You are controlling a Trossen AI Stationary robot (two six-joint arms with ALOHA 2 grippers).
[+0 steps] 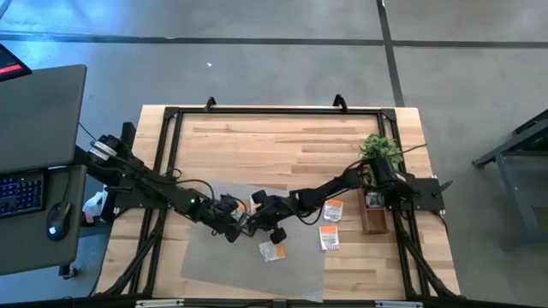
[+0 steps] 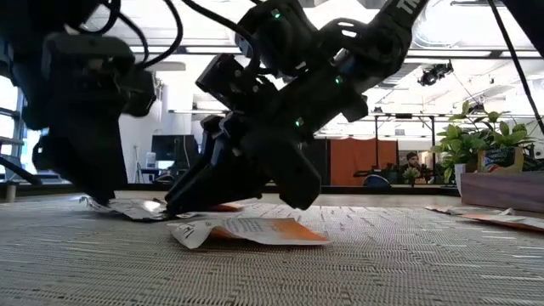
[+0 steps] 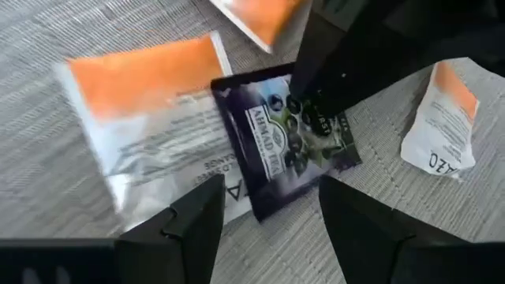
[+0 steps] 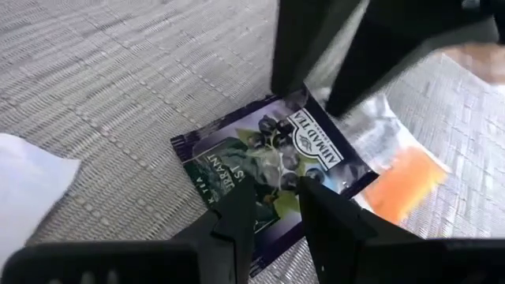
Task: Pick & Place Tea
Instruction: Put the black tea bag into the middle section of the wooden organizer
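Low view, nearest: white-and-orange sachet [image 2: 251, 230] flat on grey mat [image 2: 382, 272], nothing touching it. Just behind, both grippers meet over the mat centre. Right gripper [image 4: 274, 207] fingers narrow, tips down on black sachet [image 4: 272, 162], straddling its edge; gripped or only touching, can't tell. Left gripper [image 3: 268, 207] half open, right over that black sachet from the opposite side. It overlaps a second white-and-orange sachet [image 3: 146, 118]. Farther right, off the mat: two more sachets [image 1: 330, 224], wooden tray [image 1: 373, 214], potted plant [image 1: 379, 149].
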